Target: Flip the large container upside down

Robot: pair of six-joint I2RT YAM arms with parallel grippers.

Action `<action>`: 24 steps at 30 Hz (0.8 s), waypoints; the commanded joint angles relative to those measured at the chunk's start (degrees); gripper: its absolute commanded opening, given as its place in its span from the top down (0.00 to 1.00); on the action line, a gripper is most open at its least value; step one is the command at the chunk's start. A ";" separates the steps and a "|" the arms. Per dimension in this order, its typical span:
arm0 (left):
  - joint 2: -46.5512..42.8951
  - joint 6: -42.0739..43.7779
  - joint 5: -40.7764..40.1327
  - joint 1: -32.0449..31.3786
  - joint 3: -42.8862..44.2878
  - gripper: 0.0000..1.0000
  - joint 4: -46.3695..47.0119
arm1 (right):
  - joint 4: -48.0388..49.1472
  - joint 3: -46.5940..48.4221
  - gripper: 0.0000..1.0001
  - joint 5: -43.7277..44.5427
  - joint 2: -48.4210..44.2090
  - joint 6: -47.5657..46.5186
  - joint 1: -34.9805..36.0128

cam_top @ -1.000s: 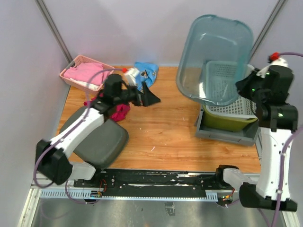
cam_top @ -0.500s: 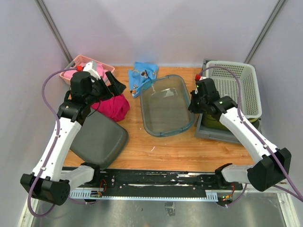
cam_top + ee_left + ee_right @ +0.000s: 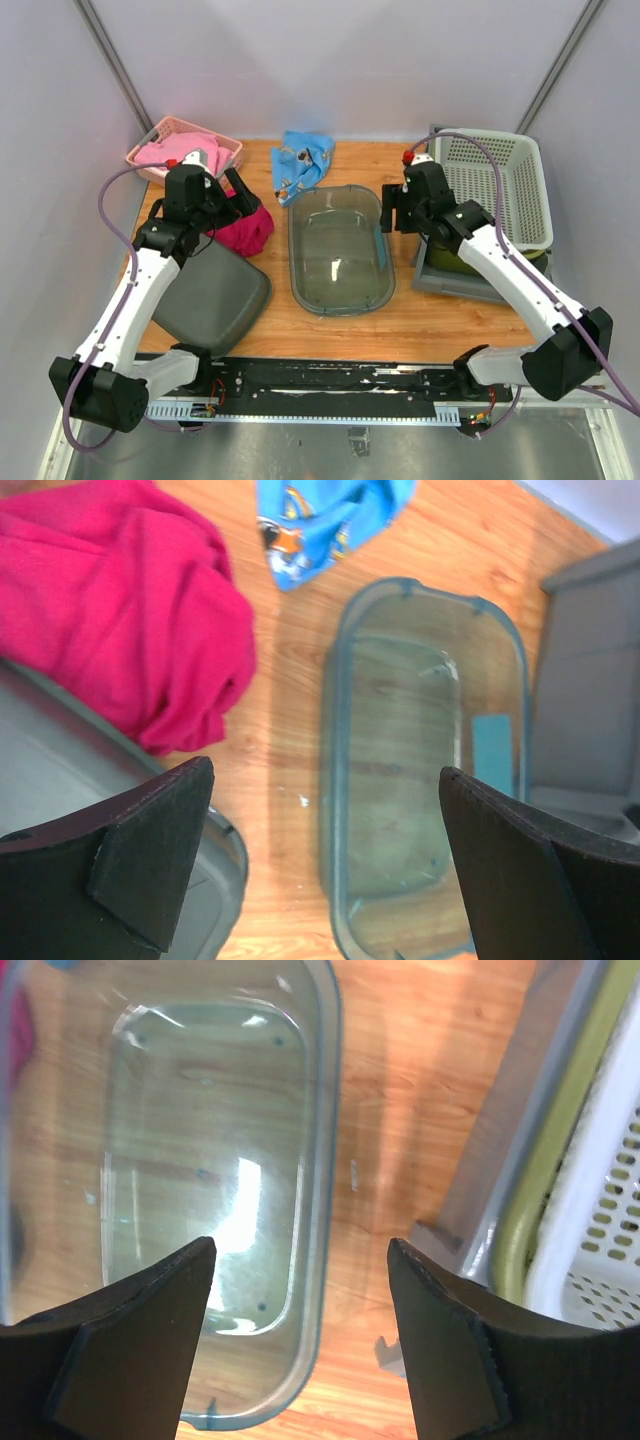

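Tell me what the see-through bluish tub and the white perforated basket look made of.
The see-through bluish tub: likely glossy hard plastic; the wood grain shows through and light glints off it. The white perforated basket: probably matte moulded plastic, given its even grid of holes and stiff rim.

the top camera sat high above and behind the arm bases, looking down on the whole table point(image 3: 400, 330). the left wrist camera looked down between the left fingers point(image 3: 140, 860) from well above the tabletop. the right wrist camera, a little nearer, looked straight down between the right fingers point(image 3: 130, 1340). all three shared the clear tub point(image 3: 340, 250); both wrist views caught the grey crate point(image 3: 590, 660) at their right edge.
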 commanded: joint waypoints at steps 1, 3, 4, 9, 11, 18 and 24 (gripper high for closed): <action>-1.28 -1.20 -13.67 0.43 1.88 0.01 -3.68 | 2.12 4.50 0.29 5.88 0.79 2.91 8.37; -1.72 -0.69 -17.72 0.41 1.38 0.01 -3.86 | 2.07 7.02 0.28 6.55 4.73 4.79 15.07; -2.05 -0.14 -20.16 0.45 0.40 0.01 -3.35 | 1.73 8.54 0.28 7.78 7.14 6.01 17.90; -0.46 -1.48 -15.07 8.79 -0.91 0.01 -6.83 | -2.62 20.51 0.30 13.07 21.32 9.85 28.02; -1.79 -2.66 -13.18 11.13 -2.30 0.01 -6.22 | -5.68 25.97 0.30 13.05 27.23 10.97 29.37; -2.31 1.19 -2.99 13.33 -4.69 0.01 -4.08 | -10.07 35.74 0.34 7.92 41.84 14.62 30.25; -1.14 0.92 10.74 13.06 -8.77 0.01 2.24 | -9.99 36.76 0.55 8.16 47.10 15.82 30.50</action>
